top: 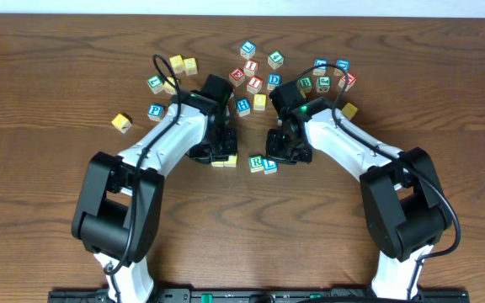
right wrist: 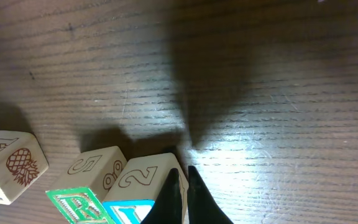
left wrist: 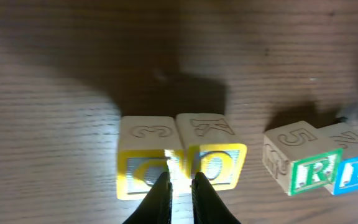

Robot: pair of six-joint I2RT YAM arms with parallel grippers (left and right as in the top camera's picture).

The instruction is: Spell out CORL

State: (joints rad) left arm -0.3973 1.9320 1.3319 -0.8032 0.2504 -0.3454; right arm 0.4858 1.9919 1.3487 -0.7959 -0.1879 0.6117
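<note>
The left gripper rests at the seam between the yellow C block and O block, jaws nearly together on nothing, seemingly squaring the pair. The right gripper, jaws together, sits at the outer edge of the blue L block beside the green R block, probably to push both along the worktop toward the O.

Brown wooden table; spare alphabet blocks scattered along far side; lone yellow block at left.
</note>
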